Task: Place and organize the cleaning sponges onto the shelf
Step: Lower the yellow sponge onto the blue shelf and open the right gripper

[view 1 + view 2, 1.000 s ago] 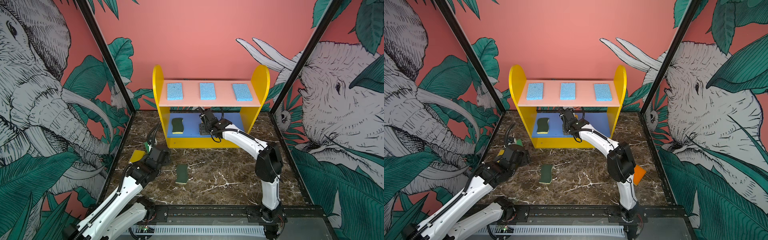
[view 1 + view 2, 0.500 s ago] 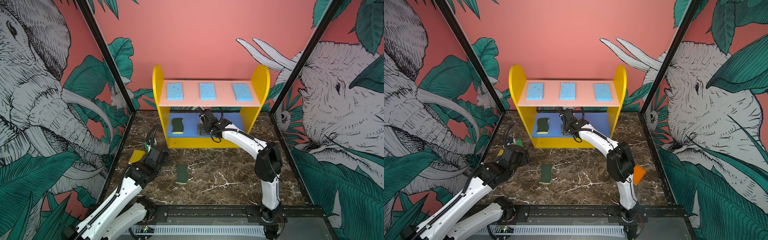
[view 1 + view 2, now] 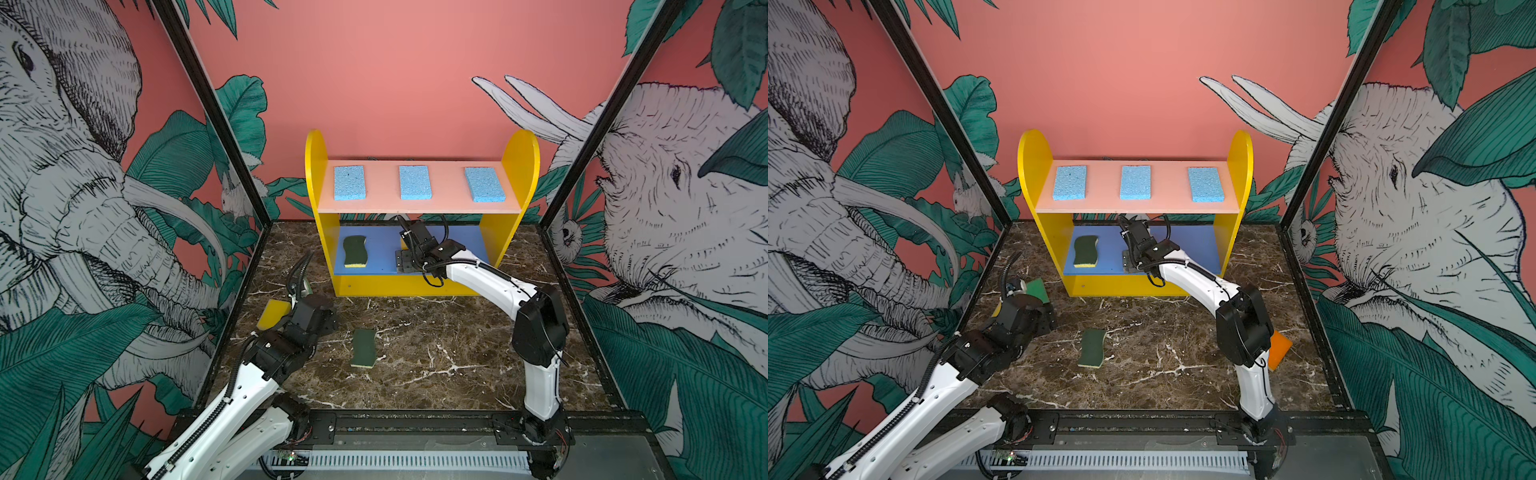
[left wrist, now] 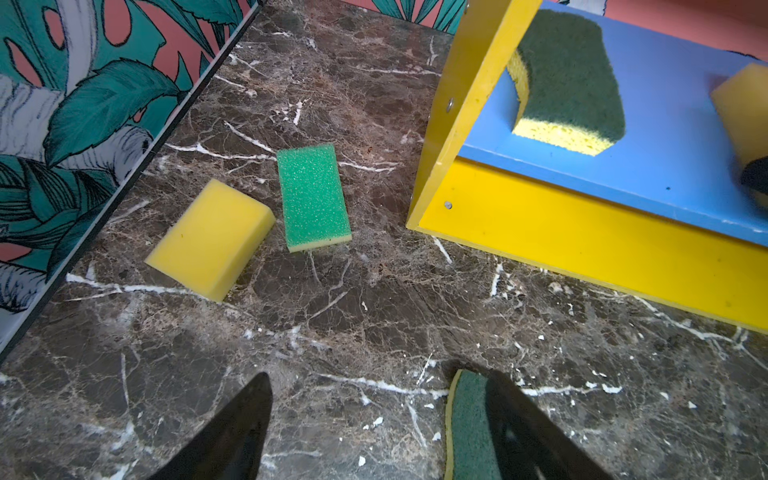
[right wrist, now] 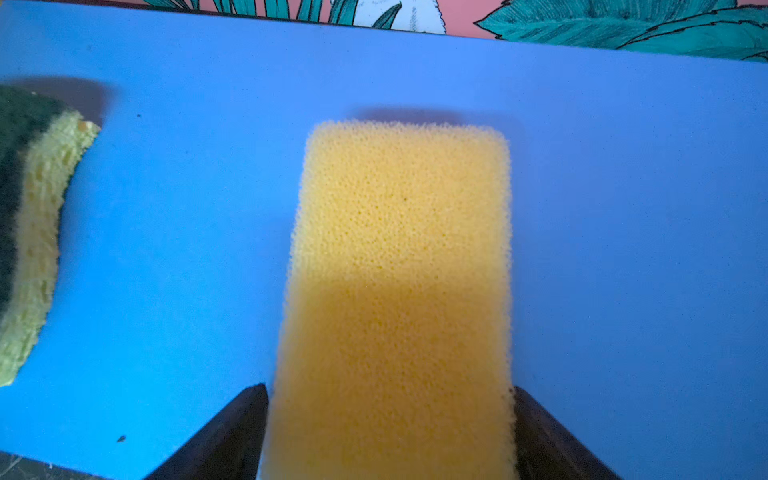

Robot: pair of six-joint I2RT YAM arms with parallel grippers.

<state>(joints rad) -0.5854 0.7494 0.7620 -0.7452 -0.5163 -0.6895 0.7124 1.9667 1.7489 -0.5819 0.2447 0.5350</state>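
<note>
Hidden: orange sponge [image 3: 1280,350] at 4 o'clock is half covered by right arm [image 3: 1241,328].
Right gripper [image 5: 388,387]: porous yellow sponge [image 5: 399,249] on blue board [image 5: 623,208] is flanked; grip cannot be told.
Left gripper [image 4: 378,374]: held wide, empty.

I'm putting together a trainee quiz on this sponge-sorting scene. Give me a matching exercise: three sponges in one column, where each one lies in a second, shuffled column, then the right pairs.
Sponges
1. light-blue sponges
2. bright green sponge
3. orange sponge

Places
A. on the marble tabletop, partly hidden behind the right arm
B. on the tabletop, beside a yellow sponge
C. on the pink top board

Pairs: 1-C, 2-B, 3-A
</note>
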